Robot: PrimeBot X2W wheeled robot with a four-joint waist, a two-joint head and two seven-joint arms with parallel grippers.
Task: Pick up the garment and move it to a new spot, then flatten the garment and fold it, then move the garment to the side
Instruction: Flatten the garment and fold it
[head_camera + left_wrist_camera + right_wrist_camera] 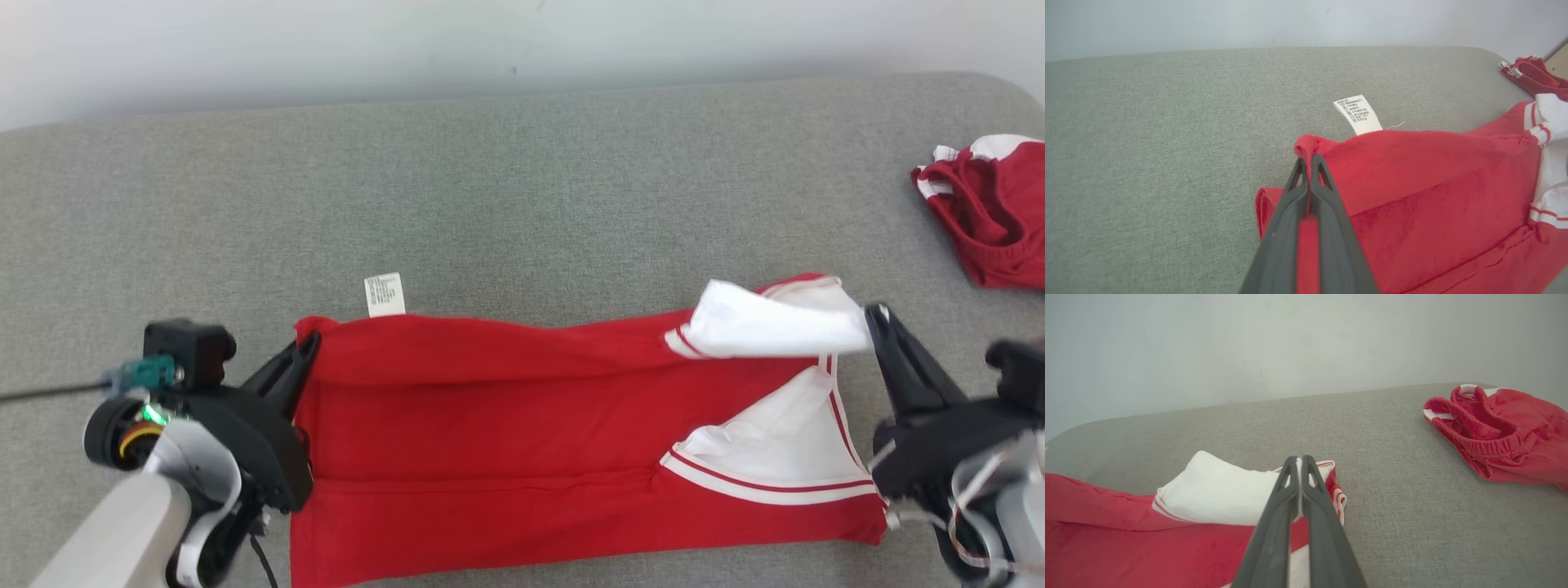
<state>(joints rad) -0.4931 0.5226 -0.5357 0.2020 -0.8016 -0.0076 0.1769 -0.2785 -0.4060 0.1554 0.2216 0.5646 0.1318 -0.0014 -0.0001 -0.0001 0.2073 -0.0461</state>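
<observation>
Left gripper [306, 345] sat nearest the head camera at lower left, ahead of its pale forearm [122, 531]. Its dark fingers [1331, 204] were pressed together, pinching the far-left corner of a red soft-fabric garment [522, 425] with white panels and red-and-white striped trim; red cloth bunched up at the tips. Right gripper [875, 314] was likewise clamped, on the edge of the folded-over white panel at the far-right corner, with a thin white sliver caught between its fingers [1318, 506].

The garment lay stretched lengthwise between the two grippers on a grey woven upholstered surface [522, 188]. Its near-left hem ran off the bottom of the head view.

A white rectangular care label [384, 294] stuck out from the far edge; its print was too small to read.

A second, crumpled red garment with white trim [992, 212] lay well apart at the far right, cut off by the frame. The right wrist hardware was blurred and partly out of frame.
</observation>
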